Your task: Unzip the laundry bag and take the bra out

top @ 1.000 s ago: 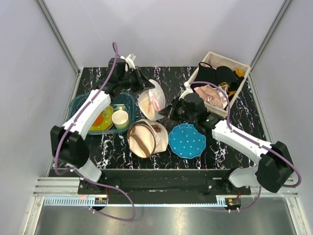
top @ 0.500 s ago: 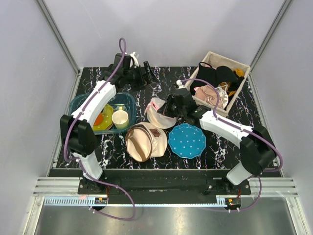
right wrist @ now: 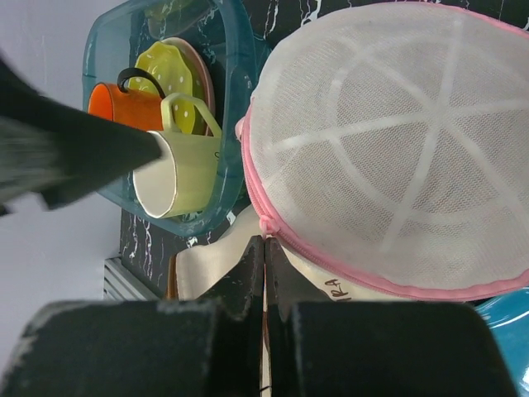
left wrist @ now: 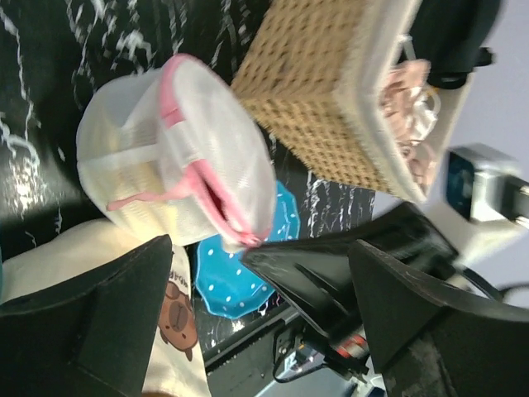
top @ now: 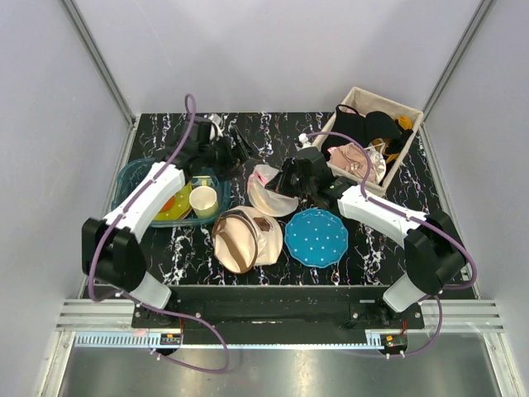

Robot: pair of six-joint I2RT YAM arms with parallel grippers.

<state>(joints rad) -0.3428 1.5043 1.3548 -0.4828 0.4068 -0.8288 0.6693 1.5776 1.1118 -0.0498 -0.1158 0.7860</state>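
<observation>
**Laundry bag** (top: 271, 195): white ribbed mesh dome with a pink rim, centre of the top view, on the black marbled table (top: 372, 248). It lies just above the beige canvas bag (top: 244, 238) and to the upper left of the blue dotted plate (top: 316, 237).

**Right gripper** (right wrist: 264, 248): fingers pressed together, pinching the bag's pink rim at its lower left in the wrist view.

**Left gripper** (left wrist: 260, 248): fingers spread wide, holding nothing, apart from the bag.

**Teal tray** (top: 124, 178): left of frame, holds a pale mug (top: 203, 200).
</observation>
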